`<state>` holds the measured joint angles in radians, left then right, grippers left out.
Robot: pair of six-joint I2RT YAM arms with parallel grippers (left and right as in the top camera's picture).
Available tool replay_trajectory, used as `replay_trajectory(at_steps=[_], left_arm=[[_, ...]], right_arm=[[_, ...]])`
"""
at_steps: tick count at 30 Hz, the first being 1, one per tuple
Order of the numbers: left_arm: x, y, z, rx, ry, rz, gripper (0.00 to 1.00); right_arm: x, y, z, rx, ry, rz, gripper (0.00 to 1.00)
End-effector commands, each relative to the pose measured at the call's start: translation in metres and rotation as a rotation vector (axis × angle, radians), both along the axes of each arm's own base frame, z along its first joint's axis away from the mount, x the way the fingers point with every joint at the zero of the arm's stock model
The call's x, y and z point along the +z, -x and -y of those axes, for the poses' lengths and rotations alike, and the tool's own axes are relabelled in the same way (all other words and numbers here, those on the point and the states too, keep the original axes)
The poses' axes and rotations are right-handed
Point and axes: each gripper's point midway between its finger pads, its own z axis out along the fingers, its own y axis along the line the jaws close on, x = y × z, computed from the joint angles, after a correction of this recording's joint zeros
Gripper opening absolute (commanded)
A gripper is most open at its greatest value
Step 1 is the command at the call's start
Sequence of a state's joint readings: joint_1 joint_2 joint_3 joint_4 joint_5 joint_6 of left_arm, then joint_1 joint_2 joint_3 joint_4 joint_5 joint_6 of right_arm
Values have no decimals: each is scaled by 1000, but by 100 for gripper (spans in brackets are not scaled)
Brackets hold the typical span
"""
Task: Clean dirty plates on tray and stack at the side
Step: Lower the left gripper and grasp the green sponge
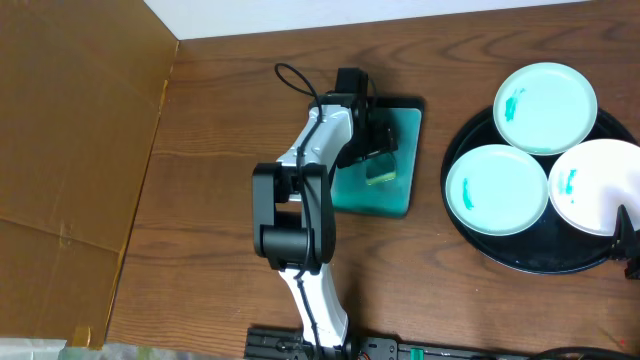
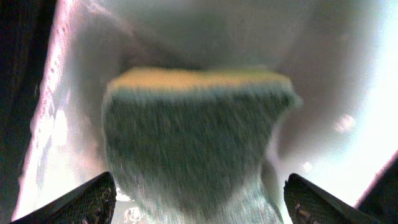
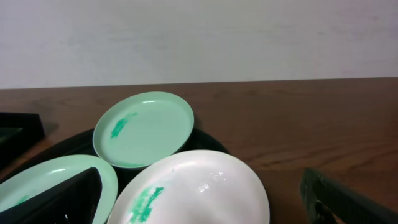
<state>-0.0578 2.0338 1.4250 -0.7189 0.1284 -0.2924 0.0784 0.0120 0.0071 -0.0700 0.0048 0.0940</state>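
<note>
Three dirty plates lie on the black tray (image 1: 530, 262): one at the back (image 1: 545, 107), one at the front left (image 1: 496, 189), one at the right (image 1: 600, 185), each with a teal smear. My right gripper (image 3: 205, 205) is open, its fingers spread just above the right plate (image 3: 199, 186); it shows at the frame's right edge in the overhead view (image 1: 628, 240). My left gripper (image 2: 205, 202) is open, its fingers on either side of a yellow and green sponge (image 2: 193, 143). The sponge (image 1: 381, 170) lies in the teal dish (image 1: 400, 195).
A brown cardboard sheet (image 1: 70, 150) covers the table's left part. A white wall runs along the back. Bare wood shows between the teal dish and the tray.
</note>
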Motion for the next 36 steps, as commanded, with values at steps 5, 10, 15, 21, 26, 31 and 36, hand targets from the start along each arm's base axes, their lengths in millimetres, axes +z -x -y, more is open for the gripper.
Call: replay_trajectory(at_steps=[5,10,15,21,26,31,36], left_arm=[[20,19,11,-7,67,-44,87],[6,33,10,35,69,-91,87],[-8,28,6,37,46,-54,83],[-11,14,5,84,46,-8,36],[-11,14,4,100,48,-10,14],[-11,9,-2,104,12,15,87],[-9,0,-8,105,-21,54,88]], right_arm=[[0,0,0,0,14,1,99],[0,0,0,0,14,1,99],[0,0,0,0,14,1,99],[0,0,0,0,14,1,99],[0,0,0,0,14,1,99],[0,0,0,0,14,1,99],[0,0,0,0,14,1,99]])
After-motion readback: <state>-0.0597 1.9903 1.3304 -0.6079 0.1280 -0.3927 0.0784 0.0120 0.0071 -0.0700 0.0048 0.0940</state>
